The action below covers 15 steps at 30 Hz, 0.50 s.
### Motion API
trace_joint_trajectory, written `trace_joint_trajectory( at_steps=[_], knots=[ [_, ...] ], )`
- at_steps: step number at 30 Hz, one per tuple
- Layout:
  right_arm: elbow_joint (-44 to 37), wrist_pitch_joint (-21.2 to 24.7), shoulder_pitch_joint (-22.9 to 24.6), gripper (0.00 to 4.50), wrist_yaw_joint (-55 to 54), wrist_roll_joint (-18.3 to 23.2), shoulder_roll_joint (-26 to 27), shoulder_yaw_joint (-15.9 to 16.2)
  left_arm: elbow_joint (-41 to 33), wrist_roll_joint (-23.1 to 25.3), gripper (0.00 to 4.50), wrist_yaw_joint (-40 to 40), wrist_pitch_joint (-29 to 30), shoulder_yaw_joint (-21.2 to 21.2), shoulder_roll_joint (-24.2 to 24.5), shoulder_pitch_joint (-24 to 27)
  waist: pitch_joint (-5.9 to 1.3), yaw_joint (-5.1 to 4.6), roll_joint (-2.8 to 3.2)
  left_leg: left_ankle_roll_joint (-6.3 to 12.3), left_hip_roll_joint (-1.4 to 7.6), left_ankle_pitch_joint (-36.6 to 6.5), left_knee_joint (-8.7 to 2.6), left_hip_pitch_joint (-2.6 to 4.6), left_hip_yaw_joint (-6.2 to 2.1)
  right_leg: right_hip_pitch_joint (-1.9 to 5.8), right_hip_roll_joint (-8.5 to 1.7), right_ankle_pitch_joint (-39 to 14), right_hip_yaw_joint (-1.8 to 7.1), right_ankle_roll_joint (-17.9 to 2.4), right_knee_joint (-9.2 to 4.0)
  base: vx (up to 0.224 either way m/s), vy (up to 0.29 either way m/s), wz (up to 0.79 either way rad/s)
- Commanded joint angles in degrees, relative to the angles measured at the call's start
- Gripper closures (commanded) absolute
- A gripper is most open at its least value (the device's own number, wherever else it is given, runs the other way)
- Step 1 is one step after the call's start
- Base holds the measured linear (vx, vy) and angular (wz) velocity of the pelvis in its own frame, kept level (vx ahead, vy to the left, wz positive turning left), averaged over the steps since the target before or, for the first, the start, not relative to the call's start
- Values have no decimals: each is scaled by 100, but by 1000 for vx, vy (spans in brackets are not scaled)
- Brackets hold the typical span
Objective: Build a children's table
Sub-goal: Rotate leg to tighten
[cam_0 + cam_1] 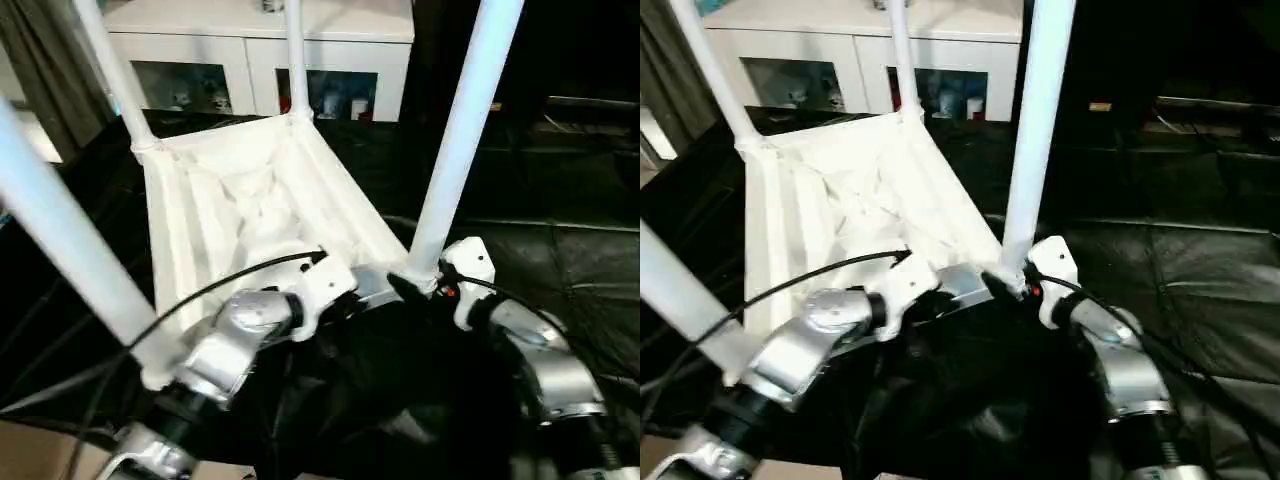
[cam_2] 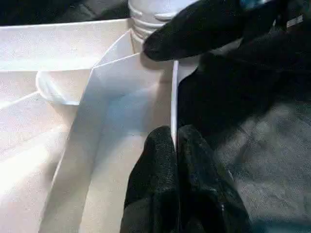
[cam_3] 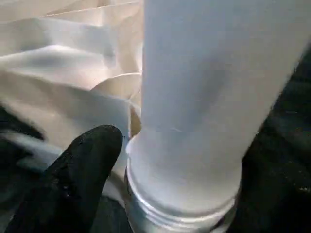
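The children's table [image 1: 250, 210] lies upside down on a black surface, ribbed underside up, with its white tube legs standing in the corner sockets. My left gripper [image 2: 173, 141] is shut on the thin near rim of the table top, close to the near right corner. My right gripper [image 1: 425, 283] sits at the base of the near right leg [image 1: 460, 130], jaws either side of it. In the right wrist view one black finger [image 3: 85, 170] stands a little off the leg's threaded foot [image 3: 180, 204]; the other finger is hidden behind the leg.
A white glass-door cabinet [image 1: 260, 55] stands behind the table. Black padded covering [image 1: 560, 260] spreads to the right. The near left leg [image 1: 60, 240] rises close over my left forearm. A black cable [image 1: 200, 295] runs along that arm.
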Motion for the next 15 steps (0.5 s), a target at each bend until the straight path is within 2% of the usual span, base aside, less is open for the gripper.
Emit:
trace_joint_trajectory(
  at_steps=[1, 5, 6, 10, 11, 15],
  knots=[
    [-286, -70, -67, 70, 617, 252, 79, 429, -16, -79, 450, -43, -205, 125, 43, 10, -357, 39, -165, 855, 311, -87, -327, -23, -115, 303, -499, -8, 263, -1341, -359, 0, 0, 0],
    [-249, 159, -181, 70, 1502, 598, -321, 334, -21, -259, 450, -856, -306, 118, 599, 16, -372, 45, -185, 933, 327, 78, -310, -13, -107, 300, -488, 266, 256, -1453, -299, 0, 0, 0],
    [-242, 259, -199, 70, 1704, 652, -395, 335, -19, -300, 450, -1047, -324, 104, 717, 17, -374, 49, -169, 955, 328, 87, -308, -9, -112, 298, -491, 289, 250, -1491, -290, 0, 0, 0],
    [-51, 216, -343, 70, 2105, 538, -618, 485, 91, -432, 450, -1624, -452, 80, 1090, -78, -378, 56, -204, 949, 330, 125, -290, 2, -97, 280, -485, 379, 252, -1569, -258, 0, 0, 0],
    [-26, 199, -358, 70, 2107, 524, -618, 489, 103, -434, 450, -1637, -436, 84, 1100, -90, -372, 59, -193, 934, 336, 117, -291, 3, -97, 275, -493, 378, 256, -1582, -256, 0, 0, 0],
    [194, 121, -502, 70, 2137, 478, -560, 517, 281, -434, 450, -1726, -546, 96, 1187, -210, -353, 67, -242, 726, 358, -118, -320, 32, -97, 267, -502, 142, 261, -1634, -276, 0, 0, 0]
  ],
)
